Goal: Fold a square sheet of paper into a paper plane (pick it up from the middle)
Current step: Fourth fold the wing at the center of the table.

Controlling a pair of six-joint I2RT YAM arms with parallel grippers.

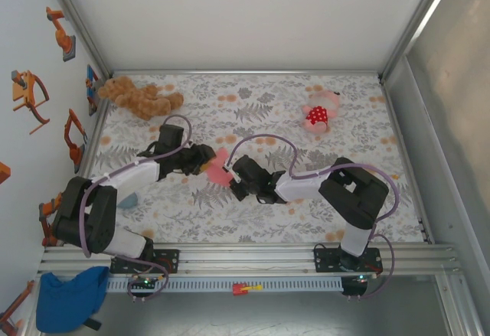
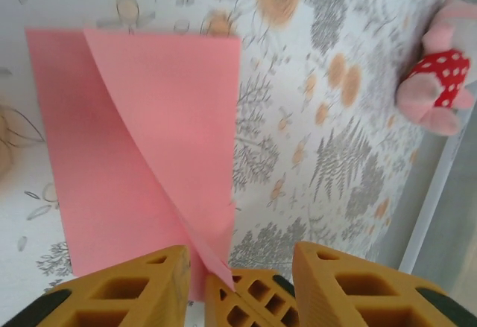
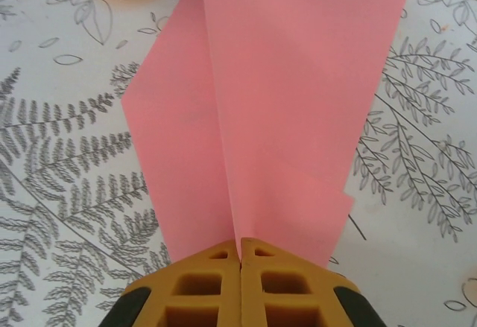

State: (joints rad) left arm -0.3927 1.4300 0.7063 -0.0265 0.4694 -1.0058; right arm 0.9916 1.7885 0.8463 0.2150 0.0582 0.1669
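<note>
Folded pink paper held above the middle of the table.
The right pincer is clamped on one end, the crease running straight out from it; the left pincer gapes partly open around another corner.

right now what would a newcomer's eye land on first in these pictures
The salmon-pink paper, partly folded, stands out in the middle of the floral table, with the right pincer shut on it. Next come the soft toys at the far edge: a brown teddy in the left corner and a pink plush with a red white-dotted patch toward the right.
</note>
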